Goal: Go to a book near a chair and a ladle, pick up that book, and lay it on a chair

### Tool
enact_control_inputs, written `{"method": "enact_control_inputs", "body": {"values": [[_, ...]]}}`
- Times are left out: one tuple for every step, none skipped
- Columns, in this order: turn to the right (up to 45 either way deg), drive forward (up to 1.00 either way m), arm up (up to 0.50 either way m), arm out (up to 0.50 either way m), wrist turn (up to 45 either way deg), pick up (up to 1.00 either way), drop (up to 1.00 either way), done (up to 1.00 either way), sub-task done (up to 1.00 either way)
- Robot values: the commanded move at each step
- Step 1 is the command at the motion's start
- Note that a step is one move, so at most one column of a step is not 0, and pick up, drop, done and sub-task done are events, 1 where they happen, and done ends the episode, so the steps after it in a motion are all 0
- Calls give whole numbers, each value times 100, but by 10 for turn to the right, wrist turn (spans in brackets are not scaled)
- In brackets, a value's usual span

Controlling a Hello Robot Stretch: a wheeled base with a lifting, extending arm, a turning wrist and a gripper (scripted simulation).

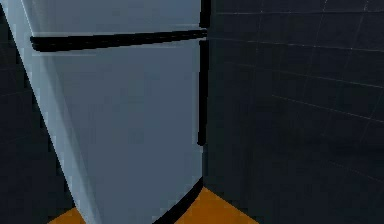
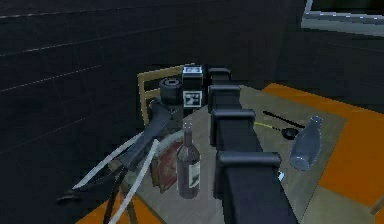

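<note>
1. Nearest the lens in the arm side view is the dark arm bar (image 2: 240, 165), rising from the bottom edge across the surface (image 2: 335, 125).
2. End effector (image 2: 90, 200): its dark body sits past the two white marker squares, and the thin fingers (image 2: 105, 172) slant down toward the arm side view's lower left. I cannot tell whether it holds anything, because its far end lies against dark, cluttered ground.
3. Book (image 2: 162, 172): I note a reddish-brown flat slab, which I take for the book, on the near corner of the surface. It lies just to the arm side view's right of the end effector's fingers. Contact cannot be judged.
4. Dark wine bottle (image 2: 187, 160): upright, just beside the book on the side away from the end effector.
5. Chair (image 2: 152, 85): a wooden back, beyond the end effector at the far edge of the surface.
6. Ladle (image 2: 283, 124): a thin dark utensil with a rounded end, lying flat well apart from the end effector, across the arm bar.
7. Clear bottle (image 2: 308, 143): near the ladle, tilted.
8. Forward view: I record a pale grey-blue fridge (image 1: 120, 110) close ahead, dark tiled walls beside it and orange floor (image 1: 205, 212) at its foot.
</note>
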Motion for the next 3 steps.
{"method": "enact_control_inputs", "body": {"values": [[0,0,0,0,450,0,0,0,0],[0,0,0,0,450,0,0,0,0],[0,0,0,0,180,0,0,0,0]]}}
